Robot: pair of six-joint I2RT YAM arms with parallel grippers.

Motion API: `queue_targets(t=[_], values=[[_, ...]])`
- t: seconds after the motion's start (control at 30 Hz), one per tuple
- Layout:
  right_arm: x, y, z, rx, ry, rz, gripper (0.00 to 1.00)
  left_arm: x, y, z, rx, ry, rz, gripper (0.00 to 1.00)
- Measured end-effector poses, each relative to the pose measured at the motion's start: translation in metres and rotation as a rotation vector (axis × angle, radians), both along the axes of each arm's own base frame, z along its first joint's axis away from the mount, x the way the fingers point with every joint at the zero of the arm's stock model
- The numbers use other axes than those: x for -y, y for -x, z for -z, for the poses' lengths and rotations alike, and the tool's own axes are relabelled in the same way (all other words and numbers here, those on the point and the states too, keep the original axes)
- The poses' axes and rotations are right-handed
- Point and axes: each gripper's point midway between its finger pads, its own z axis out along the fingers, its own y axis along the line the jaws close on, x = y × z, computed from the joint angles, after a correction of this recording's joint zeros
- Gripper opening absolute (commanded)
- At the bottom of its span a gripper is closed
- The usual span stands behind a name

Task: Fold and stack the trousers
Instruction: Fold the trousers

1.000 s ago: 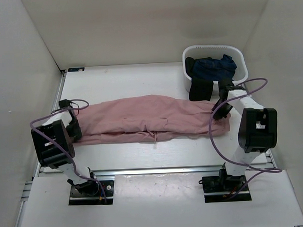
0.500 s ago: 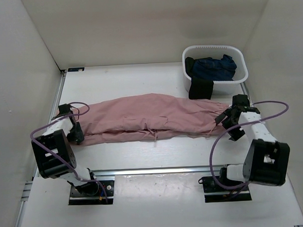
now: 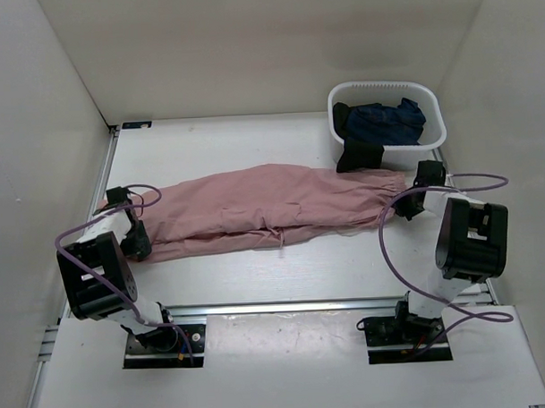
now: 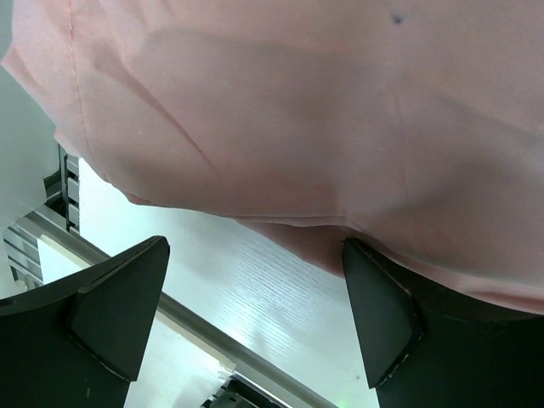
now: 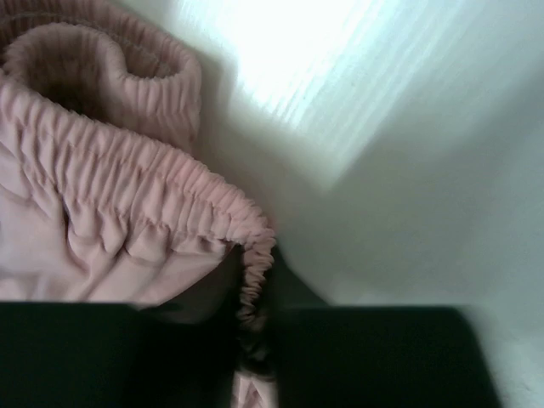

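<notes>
The dusty-pink trousers (image 3: 273, 208) lie stretched across the table from left to right, with the gathered waistband at the right end. My left gripper (image 3: 138, 243) sits low at the left end. In the left wrist view it (image 4: 255, 280) is open wide, the pink cloth (image 4: 297, 110) hanging just above and brushing the right finger (image 4: 382, 314). My right gripper (image 3: 411, 205) is at the waistband end. In the right wrist view the elastic waistband (image 5: 127, 170) runs down into the narrow gap of that gripper (image 5: 255, 340), pinched between the dark fingers (image 5: 382, 357).
A white basket (image 3: 435, 118) at the back right holds a dark navy garment (image 3: 386, 119), part of which hangs over its front wall (image 3: 360, 154). An aluminium rail (image 3: 303, 304) runs along the table's near edge. White walls enclose the table on three sides.
My right gripper let go, swung out to the right with its jaws open, then came back and closed on the waistband. The trousers' right end shifted towards the basket. The left gripper shifted slightly.
</notes>
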Motion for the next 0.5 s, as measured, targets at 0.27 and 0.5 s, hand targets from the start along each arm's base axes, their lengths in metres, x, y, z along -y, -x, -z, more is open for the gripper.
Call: queue_targets(t=[0.27,0.5], values=[[0.012,0.002,0.003,0.09,-0.102,0.128,0.0,0.003,0.006,-0.002,-0.031,0.013,-0.003,1.0],[0.076,0.046,-0.053,-0.01,0.205,0.192,0.0,0.011,0.001,-0.025,-0.047,0.079,0.009,1.0]])
